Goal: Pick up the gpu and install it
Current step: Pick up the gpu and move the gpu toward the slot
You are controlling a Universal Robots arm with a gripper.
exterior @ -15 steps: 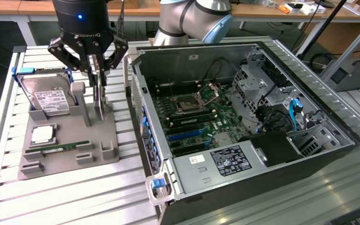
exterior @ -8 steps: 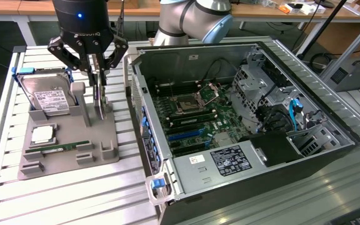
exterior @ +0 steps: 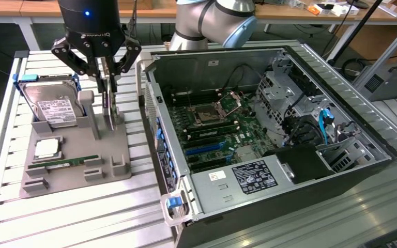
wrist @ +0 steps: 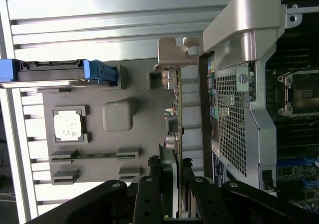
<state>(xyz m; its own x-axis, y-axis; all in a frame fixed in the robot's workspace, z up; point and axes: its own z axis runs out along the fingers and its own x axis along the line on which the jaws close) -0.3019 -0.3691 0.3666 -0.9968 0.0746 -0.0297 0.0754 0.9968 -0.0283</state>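
Grey tray (exterior: 74,173) at 9 o'clock in the exterior view: one hard drive (exterior: 57,108), one CPU (exterior: 47,149), one memory stick (exterior: 67,163), and one gpu (exterior: 111,114) standing on edge at its 3 o'clock side. Your gripper (exterior: 108,88) sits over the gpu, and it's clamped. Pickup stage, I'd say. It needs a firm hold and a straight lift. One open PC case (exterior: 212,194) at 3 o'clock.

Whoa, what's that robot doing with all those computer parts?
The robot arm has its gripper down at the top of the graphics card. The card stands on edge in a grey holder on the table, right beside the open computer. It has not gone into the computer yet. A hard drive sits in the same holder.
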